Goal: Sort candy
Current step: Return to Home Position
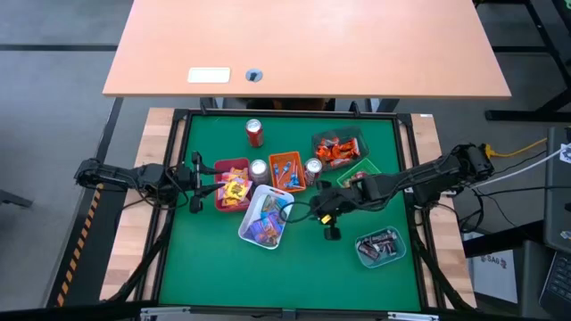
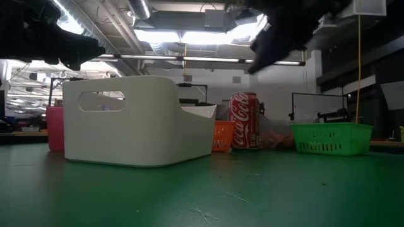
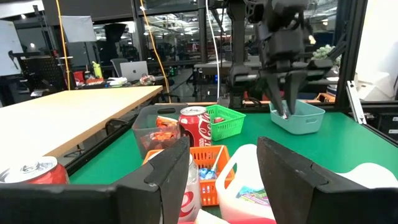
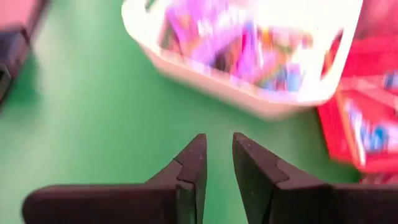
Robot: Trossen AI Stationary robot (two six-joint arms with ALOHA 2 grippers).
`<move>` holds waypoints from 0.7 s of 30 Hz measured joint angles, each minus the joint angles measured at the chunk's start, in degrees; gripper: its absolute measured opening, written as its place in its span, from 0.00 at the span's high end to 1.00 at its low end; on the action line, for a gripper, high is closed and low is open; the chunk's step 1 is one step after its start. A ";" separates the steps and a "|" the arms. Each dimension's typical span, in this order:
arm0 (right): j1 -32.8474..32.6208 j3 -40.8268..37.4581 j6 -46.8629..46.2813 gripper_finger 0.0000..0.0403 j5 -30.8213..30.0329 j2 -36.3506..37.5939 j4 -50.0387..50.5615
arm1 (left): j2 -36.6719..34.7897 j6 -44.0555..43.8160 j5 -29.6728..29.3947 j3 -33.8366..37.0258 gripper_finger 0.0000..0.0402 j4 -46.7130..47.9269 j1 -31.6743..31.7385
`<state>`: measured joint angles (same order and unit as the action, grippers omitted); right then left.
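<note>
Closest to the low lens, white tray (image 2: 132, 126), broad side on; holds purple and blue candy (image 1: 268, 227). Behind it to one side, pink tray (image 2: 54, 129) with yellow pieces; to the other, orange tray (image 2: 223, 137) with blue ones. Farther back, red can (image 2: 244, 120), clear tray (image 3: 143, 134) of orange-red sweets, and green basket (image 2: 331, 139). Flanking the orange tray, a silver can and a red can, one at each side. Set apart toward the right arm's near corner, pale blue bin (image 3: 301, 121) with dark-wrapped pieces. Above the green mat (image 1: 232, 276), between white tray and blue bin, right gripper (image 4: 219, 146): tips pointing down, fingers only a slim gap apart, nothing between them. Off the table, just beside the pink tray, left gripper (image 3: 222, 155): fingers partly open, empty.
</note>
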<state>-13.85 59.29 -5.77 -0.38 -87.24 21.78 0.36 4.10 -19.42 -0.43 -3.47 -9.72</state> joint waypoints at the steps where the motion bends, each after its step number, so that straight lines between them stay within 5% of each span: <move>1: 0.00 0.00 0.37 0.81 0.03 0.00 -2.04 | 0.00 0.00 0.00 -0.02 0.56 0.00 0.00; 11: 3.08 2.68 1.80 0.90 6.24 -0.02 -13.99 | 0.00 0.00 0.00 -0.01 0.56 -0.01 0.00; 14: 4.26 5.70 2.30 0.98 7.04 0.38 -11.25 | 0.00 0.00 0.00 0.00 0.56 0.00 0.00; 21: 5.33 11.23 9.35 0.99 6.80 5.30 -0.23 | 0.00 0.00 0.00 0.00 0.56 -0.02 0.00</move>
<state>-8.51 70.52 3.59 6.42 -81.94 21.55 0.36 4.10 -19.42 -0.43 -3.49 -9.72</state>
